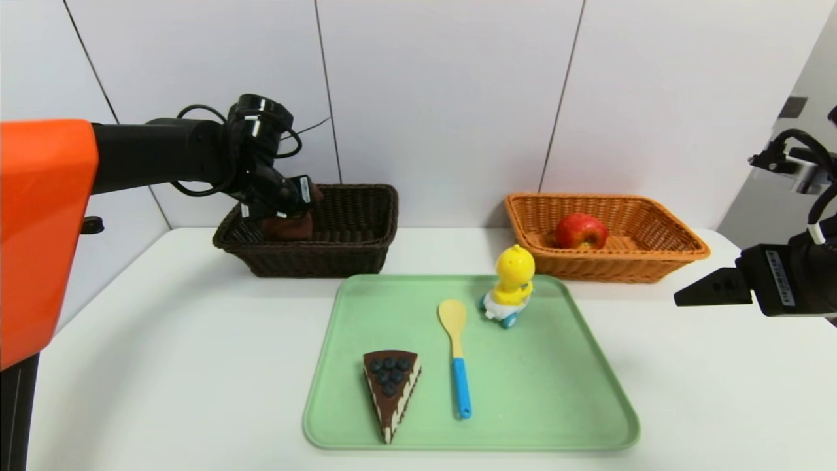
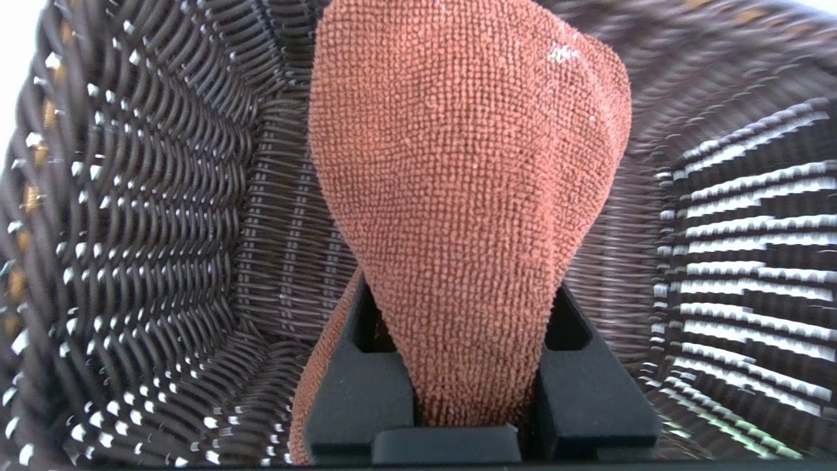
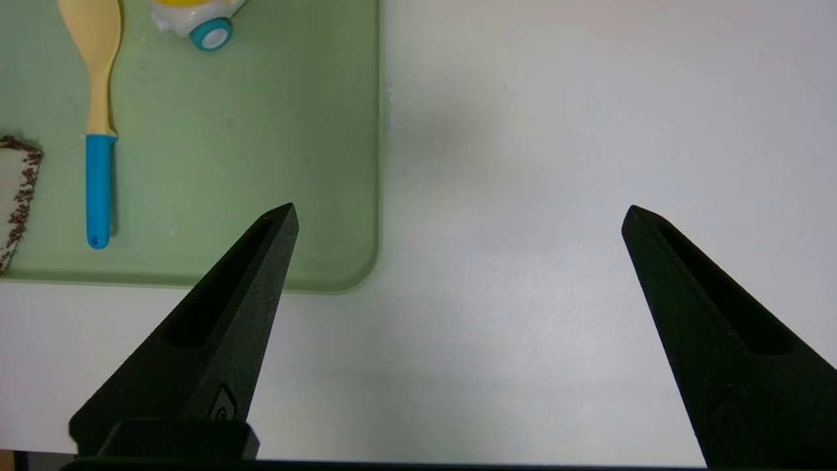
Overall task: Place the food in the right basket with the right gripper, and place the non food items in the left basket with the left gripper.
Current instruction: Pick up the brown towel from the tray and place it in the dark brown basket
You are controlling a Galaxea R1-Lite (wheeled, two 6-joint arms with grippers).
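Cloth (image 2: 467,196) in left hand (image 2: 474,366), inside basket (image 1: 320,255)

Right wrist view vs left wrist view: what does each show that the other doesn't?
Right wrist only: right claw, open and empty over the white table beside the green tray; on the tray, the blue-handled spatula, part of the cake slice and part of the wheeled toy.

Left wrist only: left claw, shut on a reddish-brown cloth, inside the dark wicker basket.

Shared: no item I can identify for sure; each just shows its own black claw.
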